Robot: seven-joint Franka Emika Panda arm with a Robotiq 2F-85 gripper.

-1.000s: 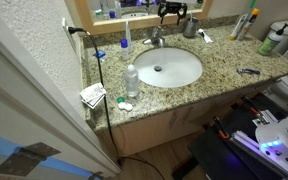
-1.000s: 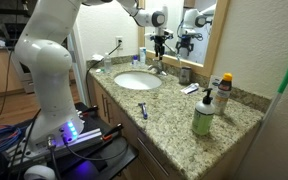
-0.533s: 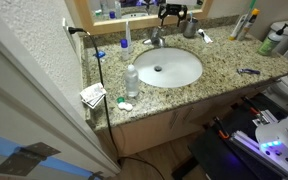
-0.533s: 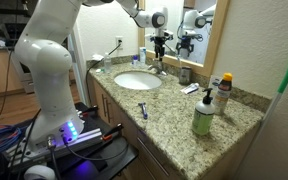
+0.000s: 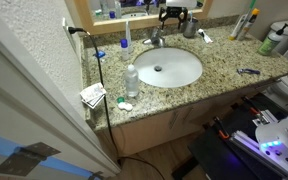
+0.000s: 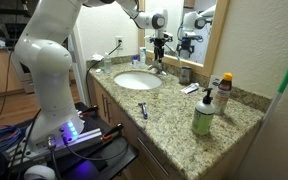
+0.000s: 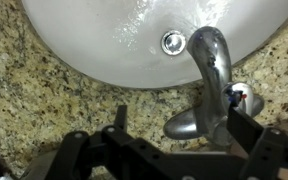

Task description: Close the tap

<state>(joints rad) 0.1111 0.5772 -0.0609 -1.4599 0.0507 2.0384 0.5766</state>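
Front edge of the counter, in an exterior view: paper wad at one front corner, clear bottle upright just beside the basin. Razor flat near the front edge on the basin's other side. Green bottle at the far end corner.

Tap at the back edge, behind the basin, spout reaching over the bowl. Cup near it along the back edge.

Gripper pointing down above the tap, apart from it in both exterior views. Jaw opening wide in one, too small to read in the other.

Wrist view: gripper spread wide, black fingers on either side of the tap base, gripping nothing. Cannot tell if the fingers touch it. Red-and-blue mark on the tap's handle seen here alone.

Seen only in an exterior view: white arm standing off the counter's front edge, and the mirror on the back wall reflecting the gripper.
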